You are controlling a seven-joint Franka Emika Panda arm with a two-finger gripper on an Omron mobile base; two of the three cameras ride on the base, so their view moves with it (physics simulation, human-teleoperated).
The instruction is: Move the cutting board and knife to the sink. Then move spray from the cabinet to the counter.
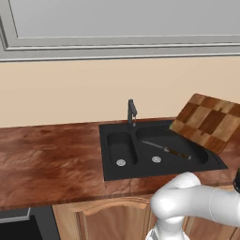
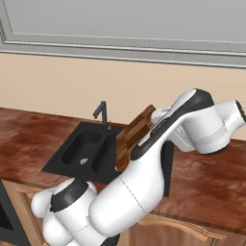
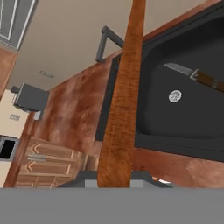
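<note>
The rectangular wooden cutting board of light tan and dark brown checkered squares (image 1: 207, 122) hangs tilted at the right of the left base view, its lower edge over the right rim of the black rectangular double-basin sink (image 1: 108, 165); in the hand view its edge (image 3: 124, 100) runs as a long brown strip from the bottom centre to the top of the frame, rising from between the fingertips, so the claw (image 3: 114, 178) is clenched on the board's edge; I judge the board stiff and fairly heavy for an edge pinch, its smooth faces liable to slip or swing, so a hold near the middle of one long side looks soundest; the slim knife with a thin silver blade and dark handle (image 1: 167, 149) lies flat on the floor of the larger right basin, just right of its drain, light and thin, and best taken by the handle if it needs taking again; the smaller left basin, left of the slim dark faucet (image 1: 132, 112), holds nothing but its drain; the glossy reddish-brown table (image 1: 51, 159) spreads across the left of the frame.
</note>
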